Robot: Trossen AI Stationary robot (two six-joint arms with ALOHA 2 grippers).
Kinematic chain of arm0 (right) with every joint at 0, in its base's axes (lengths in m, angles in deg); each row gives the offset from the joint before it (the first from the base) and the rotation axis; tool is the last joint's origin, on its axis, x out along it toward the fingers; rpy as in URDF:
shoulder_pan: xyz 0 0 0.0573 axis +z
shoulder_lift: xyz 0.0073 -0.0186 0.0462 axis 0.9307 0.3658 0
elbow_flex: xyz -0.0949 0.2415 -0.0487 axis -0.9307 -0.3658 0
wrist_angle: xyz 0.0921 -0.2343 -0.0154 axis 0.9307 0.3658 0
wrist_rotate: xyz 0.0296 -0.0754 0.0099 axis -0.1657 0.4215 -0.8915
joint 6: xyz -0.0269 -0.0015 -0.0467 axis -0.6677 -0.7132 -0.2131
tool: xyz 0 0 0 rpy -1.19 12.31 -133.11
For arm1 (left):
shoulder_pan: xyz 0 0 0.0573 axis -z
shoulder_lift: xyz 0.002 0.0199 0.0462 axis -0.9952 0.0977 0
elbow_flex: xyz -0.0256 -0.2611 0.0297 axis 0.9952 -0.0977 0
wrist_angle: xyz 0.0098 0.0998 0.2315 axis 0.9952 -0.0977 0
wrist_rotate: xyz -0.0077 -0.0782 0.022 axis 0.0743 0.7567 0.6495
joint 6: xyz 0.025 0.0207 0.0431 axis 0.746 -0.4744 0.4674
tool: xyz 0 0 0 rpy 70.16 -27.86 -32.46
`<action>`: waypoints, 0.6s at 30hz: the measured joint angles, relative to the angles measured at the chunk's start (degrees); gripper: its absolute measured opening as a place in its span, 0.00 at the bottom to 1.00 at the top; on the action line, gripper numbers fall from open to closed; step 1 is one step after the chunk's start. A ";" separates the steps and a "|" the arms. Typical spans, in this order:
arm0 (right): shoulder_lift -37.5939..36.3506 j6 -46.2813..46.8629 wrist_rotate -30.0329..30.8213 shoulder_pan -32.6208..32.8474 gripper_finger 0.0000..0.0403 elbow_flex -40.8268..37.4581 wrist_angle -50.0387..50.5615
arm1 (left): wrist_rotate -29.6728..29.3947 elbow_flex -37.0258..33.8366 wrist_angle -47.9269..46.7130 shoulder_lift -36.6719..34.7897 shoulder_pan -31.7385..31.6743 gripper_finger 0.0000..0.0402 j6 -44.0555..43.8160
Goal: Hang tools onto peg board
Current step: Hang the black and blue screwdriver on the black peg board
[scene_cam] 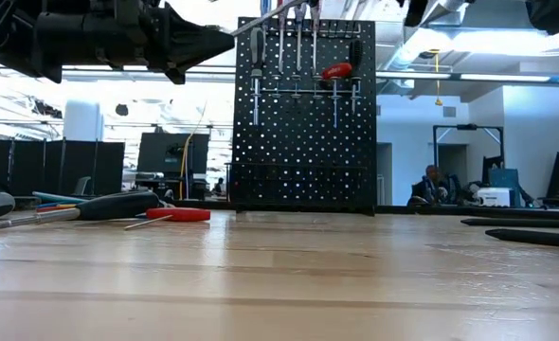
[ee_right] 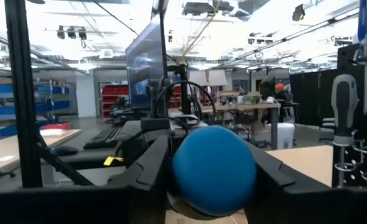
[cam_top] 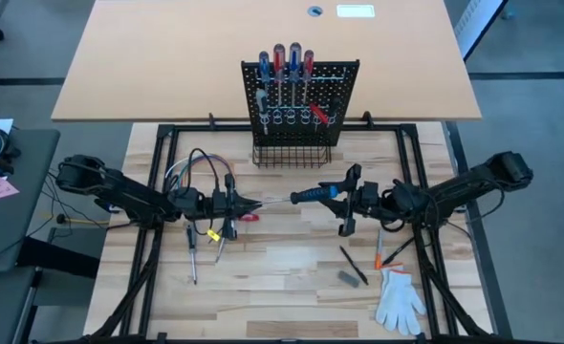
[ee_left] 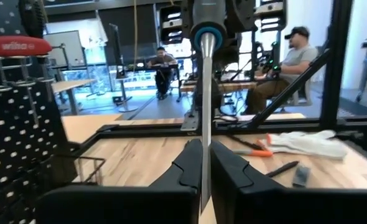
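I'm looking down on the pale wooden tabletop (cam_top: 282, 287), with the upright black perforated peg board (cam_top: 301, 81) at its far middle edge, a wire basket at its foot. By my count about seven screwdrivers already hang in its silver rings, so I judge the task over halfway done. Several tools remain on the wood: a red-handled driver (scene_cam: 177, 214) and slim ones near the left arm, dark pieces near the white glove (cam_top: 400, 299).

Between the arms, mid-table and held above the wood, is a blue-and-black-handled screwdriver (cam_top: 311, 194). My left gripper (ee_left: 206, 180) is clamped on its metal shaft. My right gripper (ee_right: 213, 171) has its fingers either side of the blue handle end; whether they grip it yet I cannot tell. This looks like a handover.
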 joint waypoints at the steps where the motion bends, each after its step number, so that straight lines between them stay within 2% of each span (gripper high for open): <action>1: -0.25 -0.11 0.02 -0.02 0.35 0.00 0.52 | -0.15 0.04 -0.43 -0.02 -0.04 0.02 0.42; 3: -1.04 0.24 0.31 -0.04 0.35 1.19 4.13 | -0.95 0.07 -1.59 -0.04 -0.02 0.04 1.15; 6: -3.04 0.19 1.16 -0.23 0.35 6.01 15.73 | -5.31 0.07 -3.75 -0.07 -0.02 0.09 2.50; 12: -4.32 5.73 2.21 -1.95 0.35 25.57 53.65 | -13.53 0.00 -8.02 -0.13 -0.02 0.24 5.32; 15: -2.52 11.16 1.61 -3.29 0.35 35.42 70.60 | -14.00 0.35 -9.11 -0.13 -0.02 0.29 6.44; 18: 0.19 15.75 -0.51 -5.33 0.35 42.24 83.53 | -14.02 3.66 -15.77 -0.11 0.10 0.34 9.50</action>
